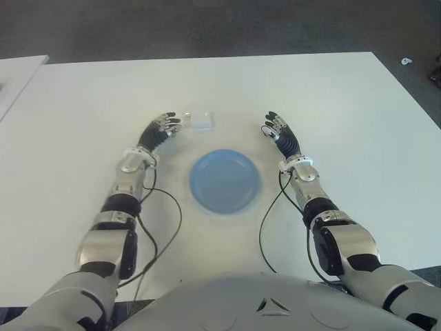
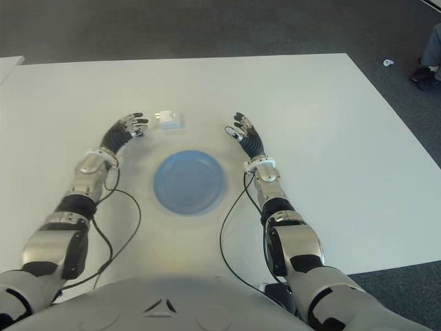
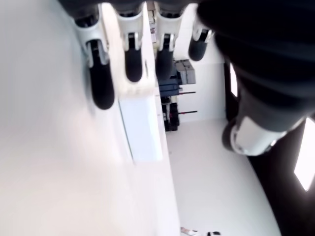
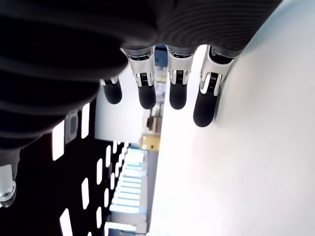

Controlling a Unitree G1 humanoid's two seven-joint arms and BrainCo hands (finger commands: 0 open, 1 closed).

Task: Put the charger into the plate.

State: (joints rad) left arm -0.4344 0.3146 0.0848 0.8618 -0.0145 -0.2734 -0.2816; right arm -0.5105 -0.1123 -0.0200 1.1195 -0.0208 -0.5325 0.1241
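A small white charger (image 1: pixel 201 121) lies on the white table just beyond the blue plate (image 1: pixel 225 181). My left hand (image 1: pixel 165 126) is stretched out immediately left of the charger, fingers spread, fingertips almost at it and holding nothing. In the left wrist view the charger (image 3: pixel 141 128) shows as a white block right under the extended fingertips (image 3: pixel 134 66). My right hand (image 1: pixel 274 127) hovers right of the plate's far edge, fingers open and empty, as its wrist view fingers (image 4: pixel 177 93) also show.
The white table (image 1: pixel 331 110) stretches wide around both arms. Black cables (image 1: pixel 169 227) trail from the forearms toward my body. A second table edge (image 1: pixel 17 76) shows at the far left, and dark floor lies beyond.
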